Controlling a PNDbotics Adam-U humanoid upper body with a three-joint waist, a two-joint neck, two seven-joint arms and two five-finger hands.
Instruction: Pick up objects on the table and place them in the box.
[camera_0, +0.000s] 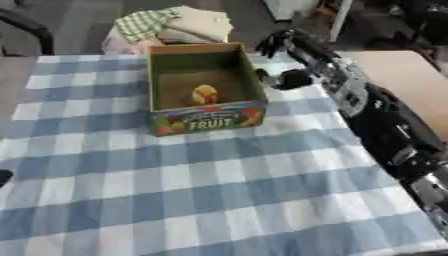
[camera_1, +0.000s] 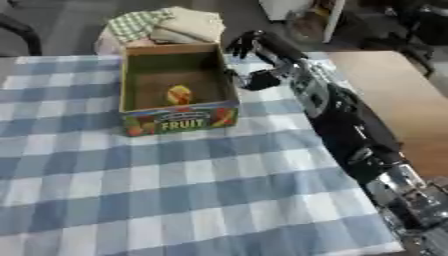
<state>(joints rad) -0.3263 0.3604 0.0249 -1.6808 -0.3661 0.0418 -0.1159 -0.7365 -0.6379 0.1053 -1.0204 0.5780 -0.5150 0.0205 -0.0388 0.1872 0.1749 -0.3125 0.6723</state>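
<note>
Nearly done, by the look of it: your right hand is beside the fruit box and the cloth around it is bare

From the left eye view, you can see the cardboard fruit box (camera_0: 206, 107) standing on the blue-and-white checked tablecloth (camera_0: 201, 190), with a yellow-and-red object (camera_0: 205, 93), perhaps a toy fruit, lying on its floor; a dark sliver at the left edge may be your left hand, but you cannot tell its state. From the right eye view, your right hand (camera_1: 248, 46) sits just past the box's far right corner, fingers curled and gripping nothing that shows, a dark rounded part of the arm just beside the box wall; folded cloths (camera_1: 166, 25) lie beyond the table. No loose object shows on the cloth, so I judge little is left to pick up
</note>
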